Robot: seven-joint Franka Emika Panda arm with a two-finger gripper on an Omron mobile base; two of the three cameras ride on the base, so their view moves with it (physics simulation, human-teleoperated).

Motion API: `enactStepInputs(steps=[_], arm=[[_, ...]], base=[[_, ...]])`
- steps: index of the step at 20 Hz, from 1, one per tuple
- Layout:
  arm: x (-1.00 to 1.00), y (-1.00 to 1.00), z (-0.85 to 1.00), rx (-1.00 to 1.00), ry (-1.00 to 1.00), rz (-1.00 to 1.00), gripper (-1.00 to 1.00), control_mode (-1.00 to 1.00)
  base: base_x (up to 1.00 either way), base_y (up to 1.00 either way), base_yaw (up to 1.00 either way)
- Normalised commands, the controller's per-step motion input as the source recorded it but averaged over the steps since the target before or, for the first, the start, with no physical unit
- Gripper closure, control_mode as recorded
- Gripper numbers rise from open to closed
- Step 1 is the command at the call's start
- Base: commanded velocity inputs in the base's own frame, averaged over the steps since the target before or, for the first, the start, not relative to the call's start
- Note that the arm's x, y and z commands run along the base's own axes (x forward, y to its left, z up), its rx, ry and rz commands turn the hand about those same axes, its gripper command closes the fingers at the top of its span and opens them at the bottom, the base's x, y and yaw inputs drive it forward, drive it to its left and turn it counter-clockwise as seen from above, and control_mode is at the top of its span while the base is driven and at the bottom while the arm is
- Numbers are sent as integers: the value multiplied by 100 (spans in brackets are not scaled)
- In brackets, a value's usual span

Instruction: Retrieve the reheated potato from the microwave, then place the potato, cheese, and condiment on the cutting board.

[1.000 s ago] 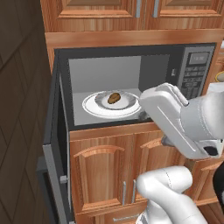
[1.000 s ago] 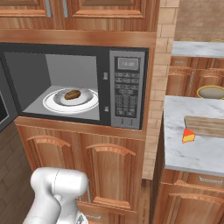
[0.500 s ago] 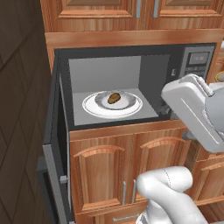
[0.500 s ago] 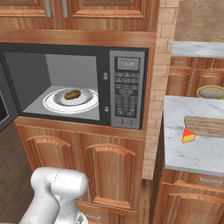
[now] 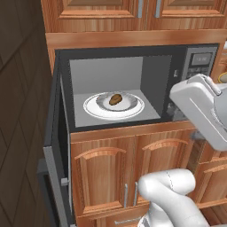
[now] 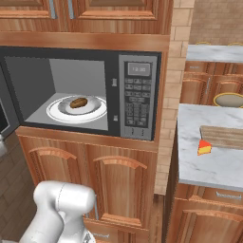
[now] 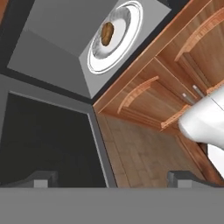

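Observation:
The microwave [image 5: 133,57] stands open, its dark glass door [image 5: 55,146] swung out to the left. Inside, the brown potato [image 5: 116,98] lies on a white round plate [image 5: 95,107]; from the right I see the same potato [image 6: 78,102] beside the keypad [image 6: 137,102]. On the counter to the right, the orange cheese wedge [image 6: 204,147] sits just in front of the light-wood cutting board [image 6: 223,136]. In the hand view my gripper [image 7: 113,179] is open and holds nothing, well back from the potato [image 7: 107,33] and out in front of the microwave. The condiment is out of view.
My white forearm [image 5: 199,108] hangs in front of the microwave's right side, below the keypad. Wooden cabinet doors [image 5: 133,173] run under the microwave. A grey stone counter [image 6: 209,166] carries the board, with a yellow-rimmed stool seat behind it.
My arm has swung to the right and a little up, off the front of the microwave opening. The gripper has stayed open. The potato, cheese and board have not moved.

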Motion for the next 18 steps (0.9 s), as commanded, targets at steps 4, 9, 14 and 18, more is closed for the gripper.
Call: enactStepInputs(steps=[4,9,14,18], arm=[[30,-15,-16,-4,-8,0,-100,-100],[40,-12,-18,-12,-2,0,-100,-100],[43,-4,-7,-13,-3,0,-100,-100],[33,1,-6,-21,-5,4,-100,-100]], base=[[0,0,0],[0,0,0],[0,0,0],[0,0,0]])
